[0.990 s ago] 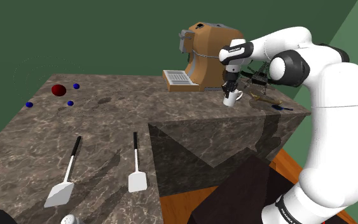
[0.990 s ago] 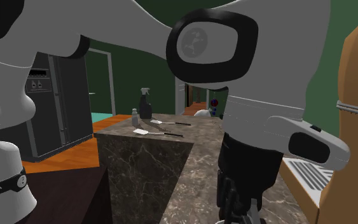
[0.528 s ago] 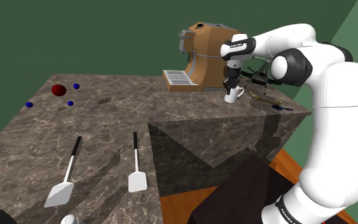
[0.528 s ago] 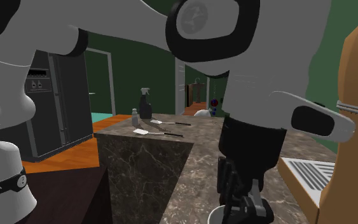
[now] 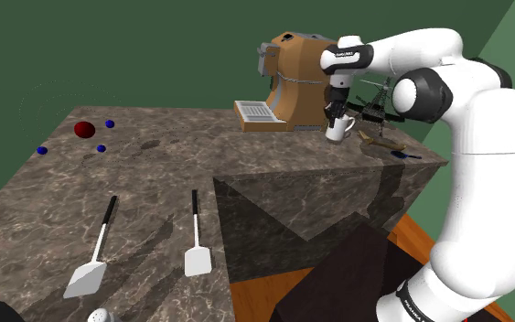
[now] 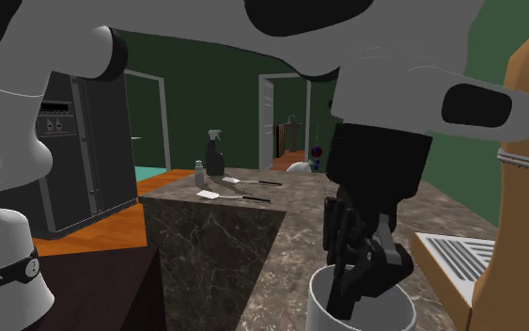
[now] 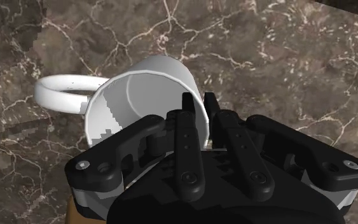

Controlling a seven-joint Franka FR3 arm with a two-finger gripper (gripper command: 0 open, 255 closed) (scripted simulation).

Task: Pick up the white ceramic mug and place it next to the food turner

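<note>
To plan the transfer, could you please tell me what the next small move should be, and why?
Probably a short straight lift: the end effector clamps the rim of the white mug, one finger inside, and the brown coffee machine stands close beside it.

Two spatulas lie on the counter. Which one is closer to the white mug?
The right-hand spatula in the shoulder view. The other spatula lies farther toward that view's left, so farther from the mug, which the gripper clasps by its rim.
</note>
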